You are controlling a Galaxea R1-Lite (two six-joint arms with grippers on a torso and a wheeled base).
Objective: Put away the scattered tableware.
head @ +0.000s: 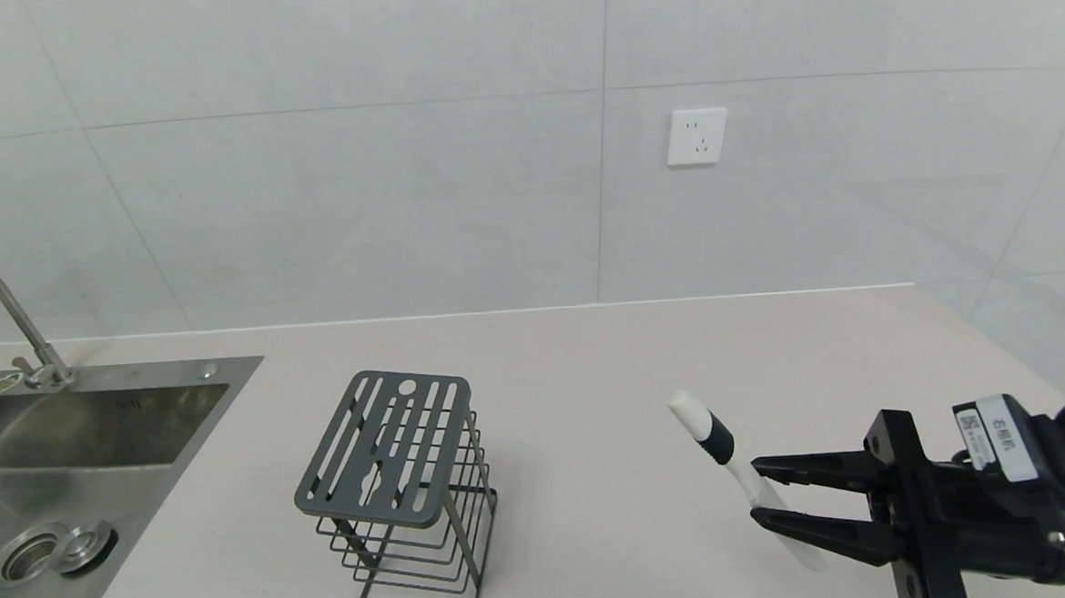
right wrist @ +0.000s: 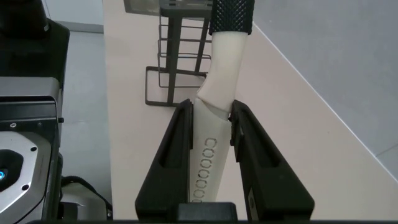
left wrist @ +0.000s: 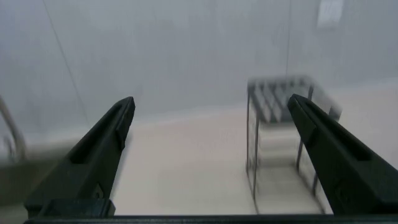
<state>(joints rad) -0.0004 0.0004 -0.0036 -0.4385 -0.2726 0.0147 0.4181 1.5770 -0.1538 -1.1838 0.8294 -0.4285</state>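
Note:
A white knife (head: 705, 428) with a black grip band on its handle is clamped by its blade in my right gripper (head: 756, 490), which is shut on it. In the right wrist view the knife (right wrist: 222, 74) sticks out past the gripper (right wrist: 209, 113) with its handle toward the rack (right wrist: 180, 43). The dark grey slotted wire rack (head: 385, 439) stands on the beige counter (head: 591, 369), well to the left of the knife. My left gripper (left wrist: 211, 109) is open with nothing between its fingers, and the rack (left wrist: 283, 121) stands beyond it.
A steel sink (head: 226, 370) with a faucet (head: 4, 308) and a drain (head: 49, 550) takes up the counter's left end. A tiled wall with a white socket (head: 696, 135) backs the counter. The counter's right edge runs just beyond my right arm.

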